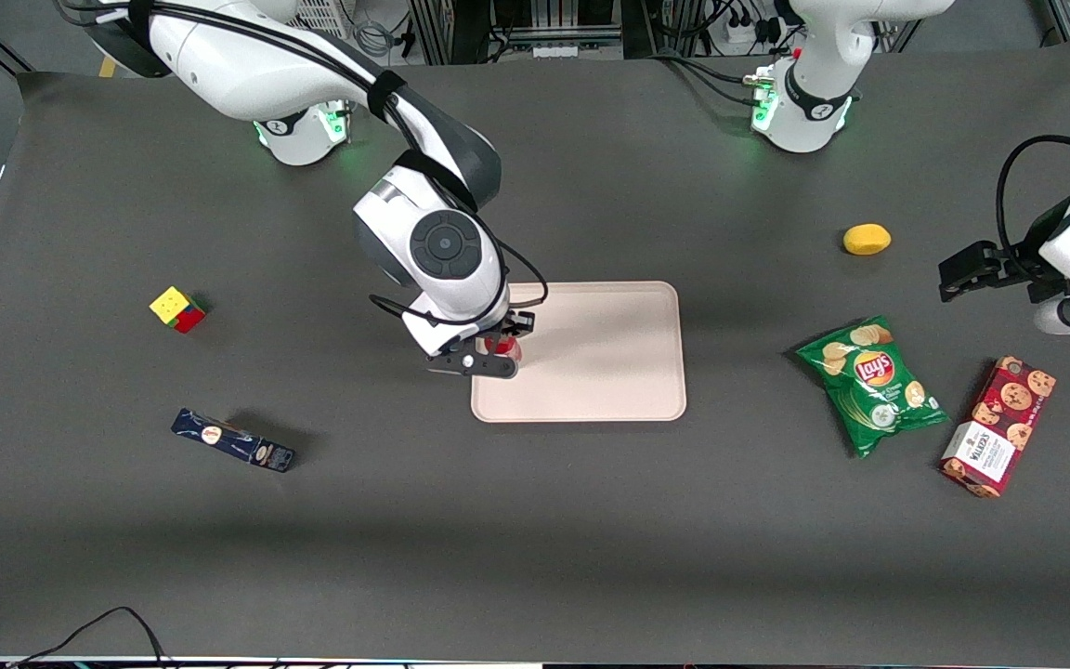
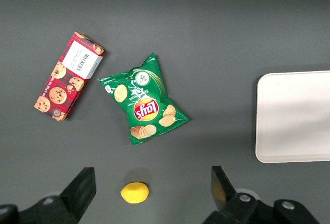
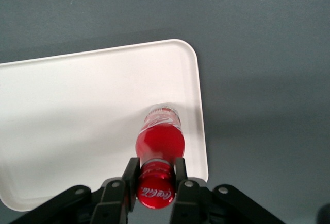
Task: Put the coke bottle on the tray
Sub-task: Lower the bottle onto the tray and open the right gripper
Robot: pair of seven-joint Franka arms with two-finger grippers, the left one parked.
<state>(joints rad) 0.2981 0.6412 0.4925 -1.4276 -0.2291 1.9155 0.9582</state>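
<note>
dark grey table cover [image 1: 535, 520] spread wide, with the tray [image 1: 609, 372] near the middle. gripper [image 1: 501, 351] hanging over the tray's end nearest the working arm, closed on the neck of the coke bottle [image 3: 159, 144] just under its red cap [image 3: 154, 190], one finger pressed to each side as seen from the right wrist. bottle upright or nearly so, clear base down over the pale surface just inside the rim [image 3: 202, 131]; impossible to tell whether touching the tray or held slightly above it. judged late in the task, with only lowering and letting go left. main risk: a tall, narrow bottle held high up, so likely to tip if released while off the surface or while leaning. second risk: base so near the raised rim that a small drift toward the working arm's end could land it on the lip, leaving it tilted or sliding onto the table. third risk: fingers catching the cap when pulling away and knocking it over. elsewhere, well apart from all this: colour cube [image 1: 177, 308] and dark blue box [image 1: 233, 440] toward the working arm's end; chip bag [image 1: 869, 383], cookie box [image 1: 999, 426] and yellow lemon-like object [image 1: 867, 239] toward the parked arm's end.
</note>
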